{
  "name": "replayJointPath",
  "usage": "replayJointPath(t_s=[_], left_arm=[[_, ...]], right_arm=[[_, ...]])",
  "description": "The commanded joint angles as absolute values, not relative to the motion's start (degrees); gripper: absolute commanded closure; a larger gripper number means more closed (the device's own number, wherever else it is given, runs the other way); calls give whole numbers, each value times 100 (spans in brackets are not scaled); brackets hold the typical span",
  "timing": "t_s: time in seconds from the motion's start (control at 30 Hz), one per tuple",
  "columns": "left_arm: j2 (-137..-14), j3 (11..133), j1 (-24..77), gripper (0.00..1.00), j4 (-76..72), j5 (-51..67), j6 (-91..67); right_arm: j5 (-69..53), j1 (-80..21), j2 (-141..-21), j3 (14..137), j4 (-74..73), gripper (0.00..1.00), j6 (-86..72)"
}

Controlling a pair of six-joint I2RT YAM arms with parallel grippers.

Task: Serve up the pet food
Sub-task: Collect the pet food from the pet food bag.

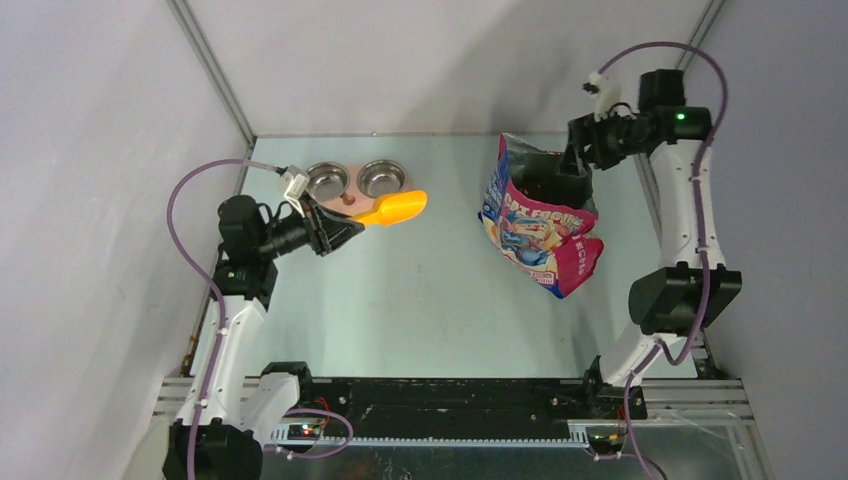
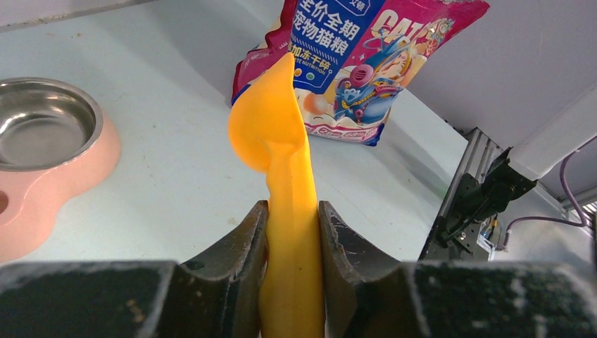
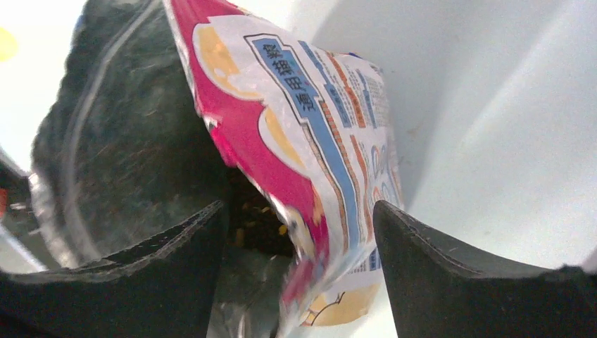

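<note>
The worktop (image 1: 420,300) carries two things. The larger is the blue, pink and red cat food bag (image 1: 535,225), which stands slumped near the far right corner with its mouth open upward. My right gripper (image 1: 572,165) reaches down into that mouth. On the right wrist view its jaws are spread, one finger inside the bag and one outside, with the printed wall (image 3: 310,141) loose between them and not pinched.

The pink feeder (image 1: 352,197) sits against the far edge, left of the middle, with its two steel bowls side by side.

My left gripper (image 1: 345,228) hangs just on the near side of the feeder, jaws pressed onto the handle of the orange scoop (image 1: 398,209). The scoop's bowl points right, toward the bag.

The pet food (image 3: 259,227) shows as small brown pieces deep inside the bag, between my right fingers.
</note>
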State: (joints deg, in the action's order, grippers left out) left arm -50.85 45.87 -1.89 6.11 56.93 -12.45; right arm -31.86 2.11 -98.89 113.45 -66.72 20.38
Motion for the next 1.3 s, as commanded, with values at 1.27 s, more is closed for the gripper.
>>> replayJointPath(t_s=[1.27], left_arm=[[-4939, 4460, -220, 100, 51, 5738, -1301]], right_arm=[[-7574, 1773, -10778, 10567, -7314, 34, 1996]])
